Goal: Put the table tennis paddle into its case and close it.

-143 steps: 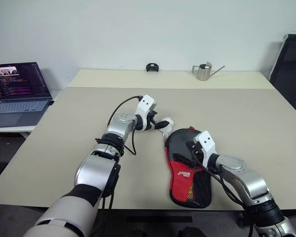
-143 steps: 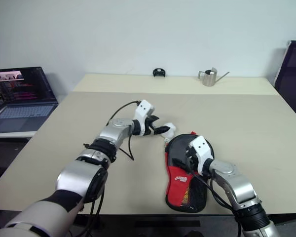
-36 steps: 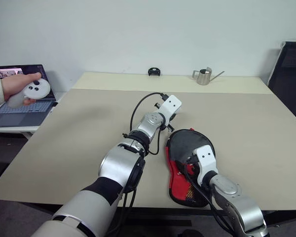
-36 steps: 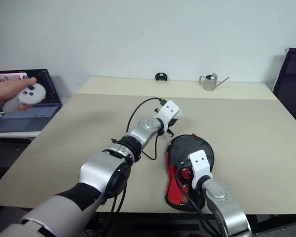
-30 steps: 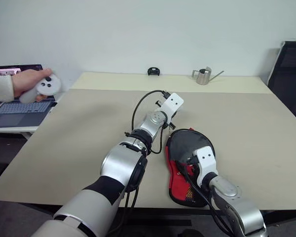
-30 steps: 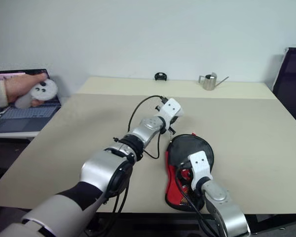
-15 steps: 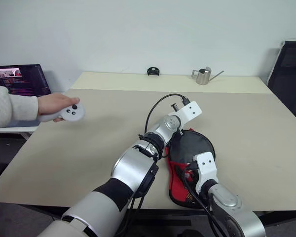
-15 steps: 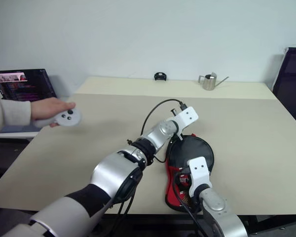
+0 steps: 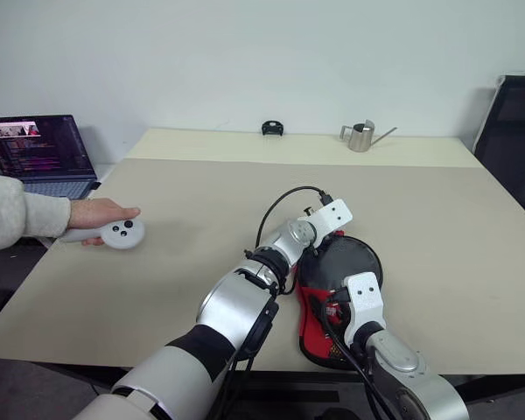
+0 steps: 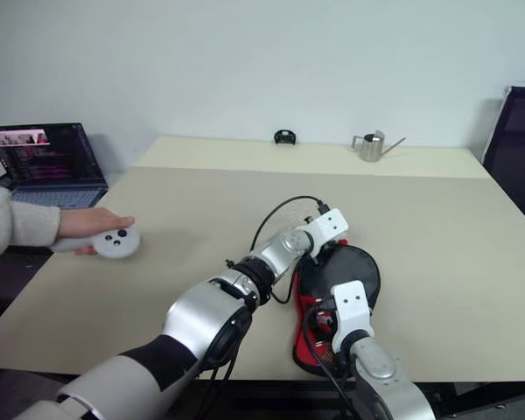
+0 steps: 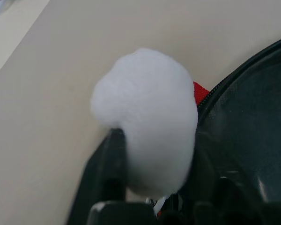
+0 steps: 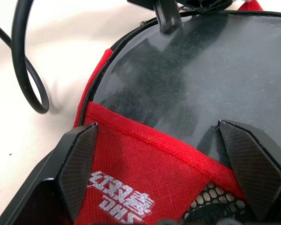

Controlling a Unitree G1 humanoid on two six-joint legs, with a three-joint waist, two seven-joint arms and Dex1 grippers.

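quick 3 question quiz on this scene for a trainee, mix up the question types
1. True or false: the case lies flat on the table.
2. Which stands near the table's far edge? A) a laptop B) a small metal watering can C) a mug
3. Fill in: the right gripper has its fingers spread over the case's ___ panel with the white logo.

Key: 1 true; 2 B; 3 red

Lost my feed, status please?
Right claw open over the case. Left claw around a white ball at the case's edge. Person's hand over table's left edge, clear of case.
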